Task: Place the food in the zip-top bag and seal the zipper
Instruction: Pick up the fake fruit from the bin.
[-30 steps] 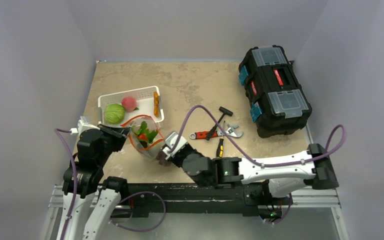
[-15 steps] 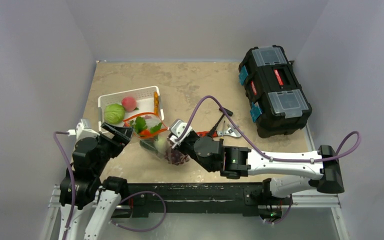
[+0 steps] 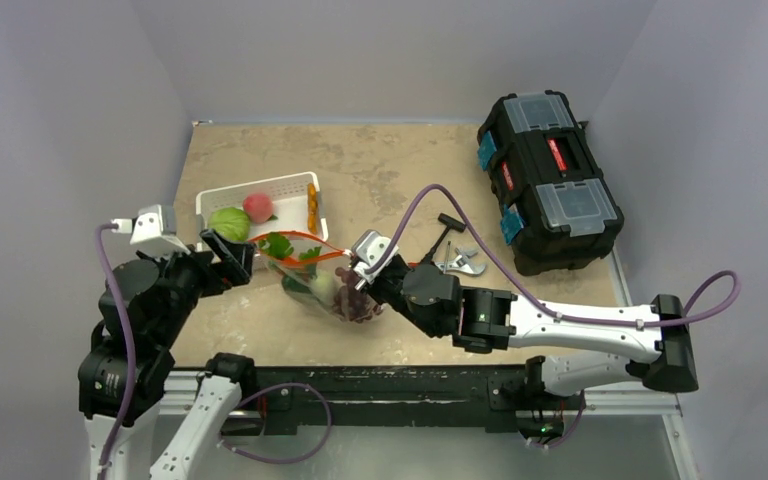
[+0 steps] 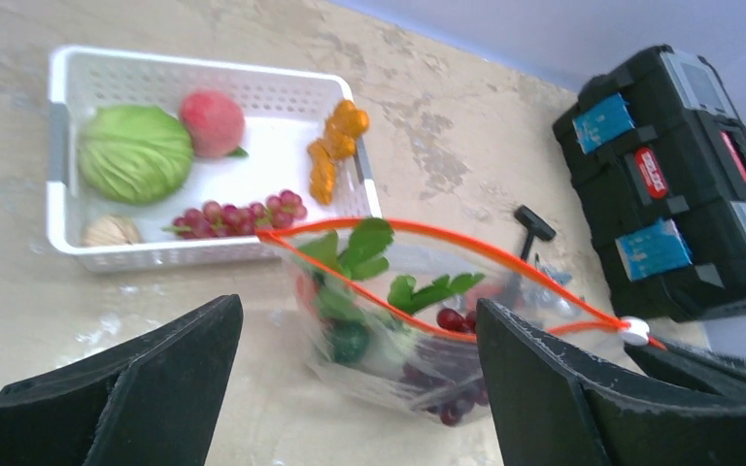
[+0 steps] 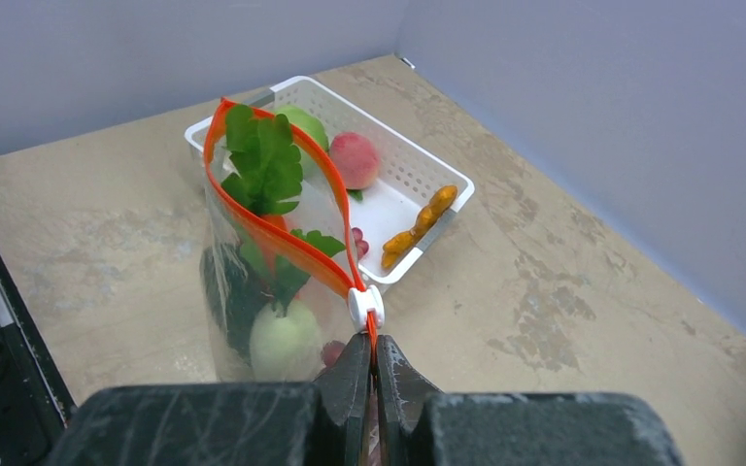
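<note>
Right wrist view: the right pincer (image 5: 371,357) is clamped tight on the very end of the zipper (image 5: 287,248), just behind the white slider (image 5: 364,306). Ahead of it the zip-top bag (image 5: 253,301) stands on the bench (image 5: 563,291) with its mouth gaping. Leafy greens (image 5: 262,160) poke up above the strip, and a pale green round piece sits low inside.

The left pincer (image 4: 357,316) is spread wide and grips nothing. The bag's mouth lies just ahead of its fingers, apparently without touching them. Beyond the bag, the basket (image 4: 204,254) holds a cabbage (image 4: 136,152), a peach (image 4: 212,121), a knobbly golden-brown piece and grapes (image 4: 238,212).

My main worry is that the bag hangs from one corner only.

- **Bag tipping:** With the far corner free, the soft plastic could slump or tip away from the right pincer. The mouth would then fold shut, and the next piece would catch on the lip.
- **Losing the grip:** The pinch is on a thin strip, so a tug could slip it out.
- **Dragging the bag:** Pulling the slider along while the other end is unheld would likely drag the whole bag across the bench instead of closing it.
- **Blocked seal:** The greens stand across the track and would probably jam the seal unless pushed down.
- **Sealing too early:** Closing the bag now would strand the food in the basket.
</note>
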Robot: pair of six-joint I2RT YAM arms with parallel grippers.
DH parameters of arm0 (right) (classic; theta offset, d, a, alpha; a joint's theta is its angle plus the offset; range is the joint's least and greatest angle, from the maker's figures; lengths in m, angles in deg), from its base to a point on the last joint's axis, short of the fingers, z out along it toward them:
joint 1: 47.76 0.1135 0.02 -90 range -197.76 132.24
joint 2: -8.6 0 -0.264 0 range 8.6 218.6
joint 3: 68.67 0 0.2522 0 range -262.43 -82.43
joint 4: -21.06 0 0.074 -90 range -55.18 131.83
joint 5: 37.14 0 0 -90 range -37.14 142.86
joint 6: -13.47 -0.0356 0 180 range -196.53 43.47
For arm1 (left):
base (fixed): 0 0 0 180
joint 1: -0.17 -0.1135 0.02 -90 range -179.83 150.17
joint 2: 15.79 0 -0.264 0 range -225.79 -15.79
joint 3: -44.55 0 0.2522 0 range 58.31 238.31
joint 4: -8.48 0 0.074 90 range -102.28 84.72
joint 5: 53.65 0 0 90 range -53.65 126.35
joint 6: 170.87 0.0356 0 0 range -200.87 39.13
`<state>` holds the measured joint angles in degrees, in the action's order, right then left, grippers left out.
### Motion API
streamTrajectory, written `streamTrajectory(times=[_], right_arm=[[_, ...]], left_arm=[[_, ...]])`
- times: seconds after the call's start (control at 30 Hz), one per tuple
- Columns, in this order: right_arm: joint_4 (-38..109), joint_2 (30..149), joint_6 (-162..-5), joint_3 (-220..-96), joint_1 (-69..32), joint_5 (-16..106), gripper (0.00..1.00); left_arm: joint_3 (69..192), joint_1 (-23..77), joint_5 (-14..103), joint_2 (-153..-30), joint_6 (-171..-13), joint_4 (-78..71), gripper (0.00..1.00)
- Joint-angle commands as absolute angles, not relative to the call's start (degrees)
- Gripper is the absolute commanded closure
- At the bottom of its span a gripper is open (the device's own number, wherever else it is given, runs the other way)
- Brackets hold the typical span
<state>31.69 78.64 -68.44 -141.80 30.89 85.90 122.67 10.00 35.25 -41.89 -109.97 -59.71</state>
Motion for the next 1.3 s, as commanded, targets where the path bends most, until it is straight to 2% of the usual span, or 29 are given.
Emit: streamTrajectory(times=[0.0, 0.17, 0.3, 0.47, 0.7, 0.9, 1.1, 1.27], right_arm=[[30.3, 75.8, -69.2, -141.7, 30.3, 86.1, 1.0], [30.9, 75.6, -69.4, -141.6, 30.0, 86.6, 1.0], [31.2, 74.3, -69.8, -140.5, 30.0, 87.5, 1.0], [31.9, 73.0, -70.2, -139.9, 30.0, 88.9, 1.0], [31.8, 70.4, -70.3, -139.0, 30.1, 89.0, 1.0], [31.3, 69.8, -70.5, -138.3, 30.0, 88.7, 1.0], [31.3, 69.9, -70.7, -138.3, 30.0, 88.2, 1.0], [31.5, 69.9, -70.9, -138.6, 30.0, 87.4, 1.0]], left_arm=[[129.6, 9.9, 28.4, -49.9, -104.3, -59.2, 0.11], [133.4, 7.4, 28.3, -61.4, -105.9, -56.5, 0.11], [132.4, -4.0, 38.0, -68.3, -109.7, -53.0, 0.12], [131.9, -9.9, 41.1, -78.9, -110.4, -48.7, 0.15], [132.3, -10.3, 43.0, -94.7, -103.4, -50.8, 0.25], [129.5, -10.3, 43.8, -99.8, -102.0, -51.8, 0.28], [127.8, -6.6, 43.8, -105.9, -111.4, -51.6, 0.39], [124.2, -6.6, 39.2, -104.9, -119.1, -48.1, 0.4]])
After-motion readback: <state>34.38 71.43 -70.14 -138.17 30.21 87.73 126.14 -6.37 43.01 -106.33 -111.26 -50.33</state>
